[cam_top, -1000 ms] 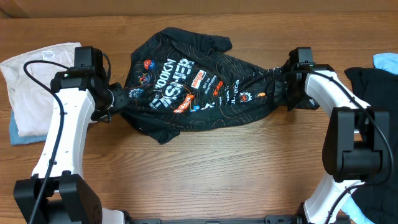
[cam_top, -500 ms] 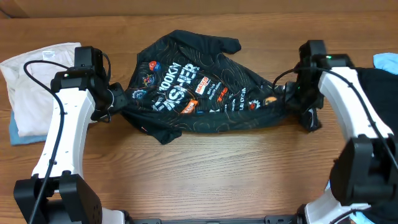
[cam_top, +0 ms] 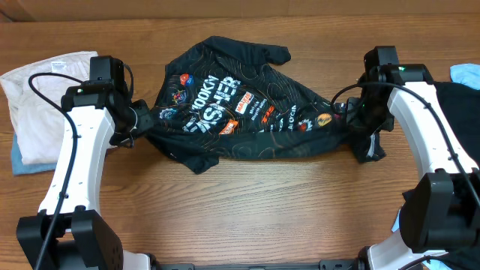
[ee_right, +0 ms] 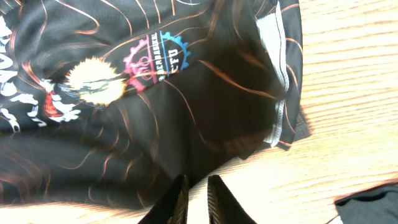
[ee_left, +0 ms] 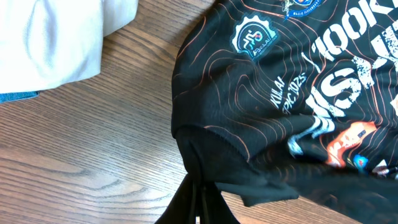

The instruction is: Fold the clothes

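The black sports top (cam_top: 240, 112) with orange contour lines and logos is stretched across the table between my two grippers. My left gripper (cam_top: 137, 124) is shut on its left end; in the left wrist view (ee_left: 199, 186) the fingers pinch a bunched black fold of the top (ee_left: 280, 99). My right gripper (cam_top: 351, 112) has just let go of its right end; in the right wrist view the nearly closed fingers (ee_right: 197, 180) are empty beside the top's (ee_right: 155, 112) lower edge. A loose flap (cam_top: 367, 146) hangs below the right gripper.
A folded white garment (cam_top: 45, 97) lies at the far left on a blue cloth (cam_top: 22, 161). A plain black garment (cam_top: 457, 105) lies at the right edge, with a light blue item (cam_top: 466, 73) behind it. Bare wooden table (cam_top: 247, 210) lies in front.
My right arm has moved right and slightly forward, pulling the top's right end with it. The top is stretched wider. My left arm has not moved.
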Available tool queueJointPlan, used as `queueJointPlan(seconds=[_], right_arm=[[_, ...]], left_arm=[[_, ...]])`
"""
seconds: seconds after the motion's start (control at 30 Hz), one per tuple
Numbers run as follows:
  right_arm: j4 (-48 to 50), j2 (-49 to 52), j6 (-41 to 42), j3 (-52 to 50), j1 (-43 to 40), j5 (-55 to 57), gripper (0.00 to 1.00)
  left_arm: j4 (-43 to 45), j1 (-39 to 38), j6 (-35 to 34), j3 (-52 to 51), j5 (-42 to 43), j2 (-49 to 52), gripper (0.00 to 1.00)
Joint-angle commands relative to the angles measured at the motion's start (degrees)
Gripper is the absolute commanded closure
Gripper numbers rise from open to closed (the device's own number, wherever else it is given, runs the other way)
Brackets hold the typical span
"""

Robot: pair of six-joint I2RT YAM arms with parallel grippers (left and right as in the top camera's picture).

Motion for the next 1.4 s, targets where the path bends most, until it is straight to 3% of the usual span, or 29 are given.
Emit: queueJointPlan(seconds=[0.0, 0.23, 0.3, 0.37, 1.23, 1.27, 1.37], right_arm=[[0.24, -0.28, 0.22, 0.79, -0.11, 0.79, 0.85], [0.00, -0.28, 0.22, 0.79, -0.11, 0.81, 0.85], [-0.61, -0.28, 0.22, 0.68, -0.11, 0.81, 0.75], [-0.98, -0.28, 0.22, 0.04, -0.17, 0.83, 0.73], [20.87, 0.72, 0.46, -21.75, -0.15, -3.37, 0.73], [21.16, 0.72, 0.48, -21.86, -0.15, -3.37, 0.75], [21.90, 0.72, 0.48, -21.86, -0.15, -3.39, 0.96]], left_arm=[[0.22, -0.39, 1.38, 0.22, -0.59, -0.02, 0.96], [0.22, -0.39, 1.36, 0.22, -0.59, -0.02, 0.96], [0.20, -0.39, 1.36, 0.22, -0.59, -0.02, 0.96], [0.20, -0.39, 1.36, 0.22, -0.61, -0.02, 0.96], [0.24, -0.39, 1.36, 0.22, -0.59, -0.02, 0.96], [0.26, -0.39, 1.36, 0.22, -0.59, -0.02, 0.96], [0.24, -0.39, 1.36, 0.22, -0.59, -0.02, 0.96]])
